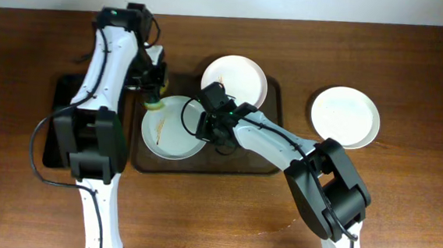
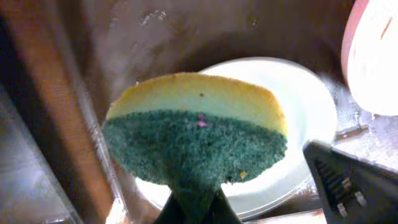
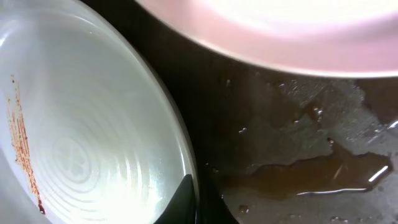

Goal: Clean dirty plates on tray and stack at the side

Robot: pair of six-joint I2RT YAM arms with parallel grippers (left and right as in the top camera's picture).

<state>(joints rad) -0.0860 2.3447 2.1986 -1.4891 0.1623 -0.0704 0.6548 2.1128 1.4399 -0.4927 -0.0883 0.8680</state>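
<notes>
Gripping the sponge (image 2: pixel 199 137), the left gripper (image 1: pixel 155 94) hangs over the back-left rim of the pale blue-green plate (image 1: pixel 170 132). That plate sits at the left of the brown tray (image 1: pixel 211 164), with its orange smear (image 3: pixel 22 143) uncleaned. The right gripper (image 3: pixel 198 202) straddles the plate's right rim and looks clamped on it, though the view is tight. One white plate (image 1: pixel 235 78) is at the tray's back. The other white plate (image 1: pixel 345 115) is on the table (image 1: pixel 403 215), to the right of the tray.

Mostly hidden behind yellow-and-green round sponge (image 2: pixel 196 134): pale blue-green round plate (image 2: pixel 305 106). White round plate (image 3: pixel 280 25) blurred, cropped at top edge.
</notes>
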